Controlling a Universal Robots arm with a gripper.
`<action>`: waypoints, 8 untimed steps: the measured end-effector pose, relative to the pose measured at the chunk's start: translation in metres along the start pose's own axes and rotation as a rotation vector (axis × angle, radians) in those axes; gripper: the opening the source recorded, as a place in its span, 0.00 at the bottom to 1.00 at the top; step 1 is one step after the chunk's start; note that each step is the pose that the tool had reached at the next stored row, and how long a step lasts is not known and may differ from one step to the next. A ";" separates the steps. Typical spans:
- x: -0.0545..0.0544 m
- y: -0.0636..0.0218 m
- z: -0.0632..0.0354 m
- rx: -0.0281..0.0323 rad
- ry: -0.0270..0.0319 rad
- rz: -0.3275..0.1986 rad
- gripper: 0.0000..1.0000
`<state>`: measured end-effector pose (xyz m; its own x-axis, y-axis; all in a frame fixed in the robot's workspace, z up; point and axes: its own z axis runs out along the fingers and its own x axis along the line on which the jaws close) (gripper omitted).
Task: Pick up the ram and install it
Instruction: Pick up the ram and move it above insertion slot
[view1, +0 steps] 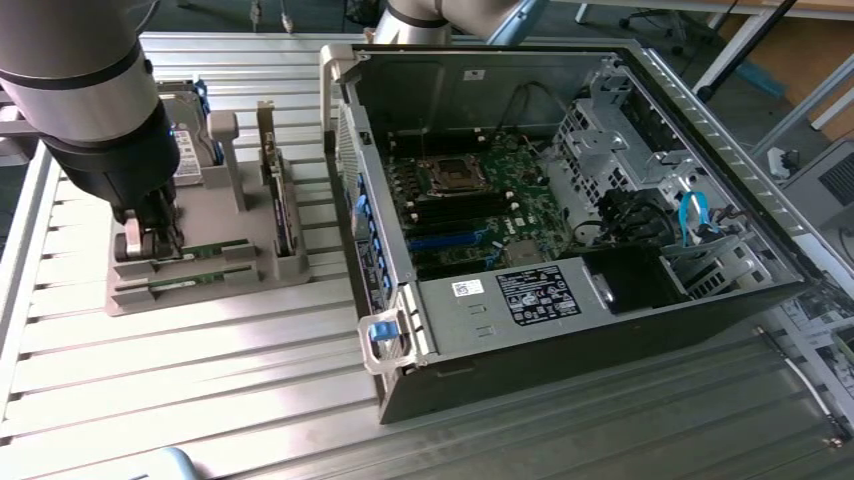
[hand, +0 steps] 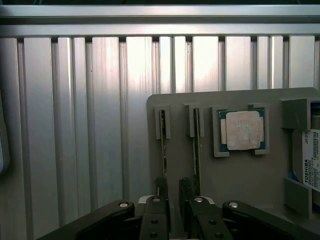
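- The gripper (hand: 173, 189) has its fingers parted with a bare gap between them. It holds nothing.
- It hangs low over one end of the two ram slots, the end away from the computer. From the exterior view it looks lined up on the farther ram stick (view1: 207, 246), but I cannot tell for certain, nor whether a finger touches it.
- The nearer ram stick (view1: 198, 277) lies just beside it, parallel. Both stand on their long edge in slots along the front edge of the grey holder (view1: 174, 298).
- Long axis: each stick runs along that front edge. One end is under the gripper and the other points toward the computer case (view1: 441, 90).
- Handling, as I judge it: light, stiff and thin, with chips and a contact edge that are easily damaged. The jaws should close on the flat faces near the upper edge, about mid-length so it does not tip, and lift it straight up out of the slot.
- Farther in on the holder are the CPU (hand: 242, 130) in its square recess, then the hard drive (hand: 312, 160) at the holder's far edge.
- The holder rests on the slatted table (view1: 200, 380). The open case, with its motherboard (view1: 494, 190) showing, sits well apart toward the exterior view's right.
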<state>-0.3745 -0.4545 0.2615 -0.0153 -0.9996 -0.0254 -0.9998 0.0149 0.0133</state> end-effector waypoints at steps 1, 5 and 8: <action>0.000 0.0000 0.0000 0.0001 0.0000 0.000 0.24; 0.000 0.0000 0.0001 0.0000 0.0000 0.000 0.24; 0.000 0.0000 0.0016 0.0003 -0.0001 0.000 0.24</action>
<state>-0.3745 -0.4547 0.2599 -0.0151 -0.9996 -0.0255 -0.9998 0.0148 0.0130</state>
